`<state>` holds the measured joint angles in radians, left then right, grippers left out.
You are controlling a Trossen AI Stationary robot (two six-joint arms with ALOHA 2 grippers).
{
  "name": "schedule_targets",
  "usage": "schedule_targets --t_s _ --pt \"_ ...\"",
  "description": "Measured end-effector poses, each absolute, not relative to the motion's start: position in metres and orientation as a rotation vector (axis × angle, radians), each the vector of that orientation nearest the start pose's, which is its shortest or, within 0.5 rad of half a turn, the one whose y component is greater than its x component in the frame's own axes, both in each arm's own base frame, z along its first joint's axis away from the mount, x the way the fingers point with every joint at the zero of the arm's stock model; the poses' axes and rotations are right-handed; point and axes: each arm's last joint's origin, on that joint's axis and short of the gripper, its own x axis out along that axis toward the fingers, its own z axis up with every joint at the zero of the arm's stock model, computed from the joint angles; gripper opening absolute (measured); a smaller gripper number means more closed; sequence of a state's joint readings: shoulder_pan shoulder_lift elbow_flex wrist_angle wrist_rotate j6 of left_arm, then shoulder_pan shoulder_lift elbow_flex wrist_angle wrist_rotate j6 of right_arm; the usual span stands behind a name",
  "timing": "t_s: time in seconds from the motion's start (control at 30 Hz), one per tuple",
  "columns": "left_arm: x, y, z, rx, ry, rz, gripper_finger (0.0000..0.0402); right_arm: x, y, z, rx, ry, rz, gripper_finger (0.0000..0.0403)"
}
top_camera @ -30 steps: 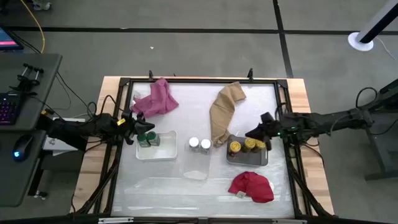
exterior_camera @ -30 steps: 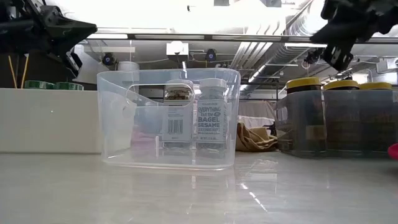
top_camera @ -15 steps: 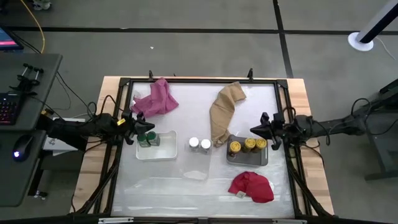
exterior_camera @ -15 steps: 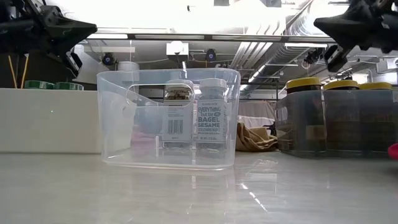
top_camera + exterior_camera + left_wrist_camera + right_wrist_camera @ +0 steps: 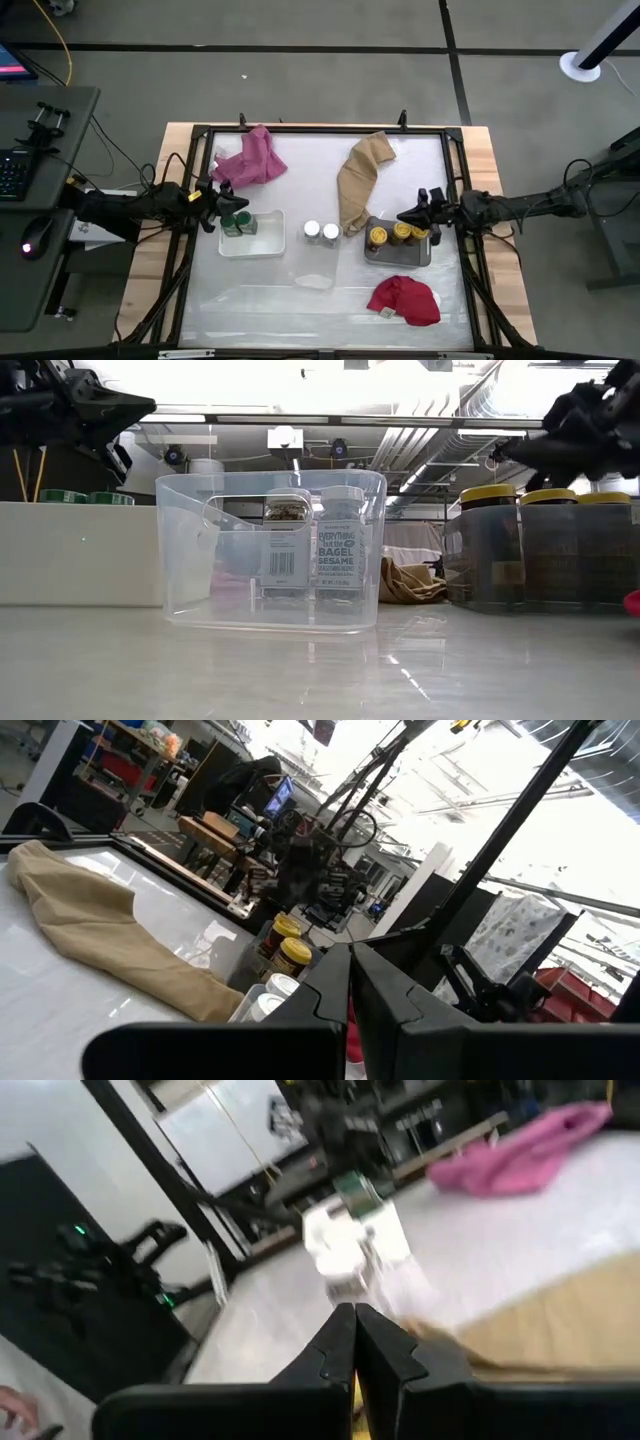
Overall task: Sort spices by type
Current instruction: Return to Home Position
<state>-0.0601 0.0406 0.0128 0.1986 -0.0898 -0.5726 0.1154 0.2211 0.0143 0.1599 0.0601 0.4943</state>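
At the right side of the table, my right claw (image 5: 410, 213) hangs with its fingers pressed together and nothing between them. It is over the corner of the grey tray (image 5: 396, 256) that is nearest to its own arm. Three yellow-lidded jars (image 5: 400, 233) stand upright in that tray, in a row that runs about along the line of the arm. From the claw they lie below and a little toward the side of the red cloth (image 5: 405, 300), and the last jar of the row is almost under the fingertips. Their long axis is vertical, so the lids are the highest part, and in the low view the dark claw shows only a little above them.

I judge that this is the relation which matters for going home. The way out should be up and back along the arm, away from the row. A dip or a swing toward the red cloth could knock the nearest lid.

My left claw (image 5: 218, 207) waits just beside the green-lidded jars (image 5: 238, 222) in the white tray (image 5: 265, 243), fingers also together and empty. The white-lidded jars (image 5: 321, 232) stand in the clear bin (image 5: 185, 560) between the two trays, well apart from both claws. Each kind sits in its own container, so the sorting looks finished to me.
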Motion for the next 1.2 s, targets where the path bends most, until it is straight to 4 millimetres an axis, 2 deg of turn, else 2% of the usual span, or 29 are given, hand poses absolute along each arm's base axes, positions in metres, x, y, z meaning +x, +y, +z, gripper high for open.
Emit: schedule_targets --t_s 0.23,1.2 --pt "0.098 -0.003 0.184 -0.584 -0.174 -0.020 0.0001 0.109 0.011 0.151 0.477 0.210 0.005 0.0000" --pt "0.098 -0.003 0.184 -0.584 -0.174 -0.020 0.0001 0.109 0.011 0.150 0.477 0.218 0.010 0.0000"
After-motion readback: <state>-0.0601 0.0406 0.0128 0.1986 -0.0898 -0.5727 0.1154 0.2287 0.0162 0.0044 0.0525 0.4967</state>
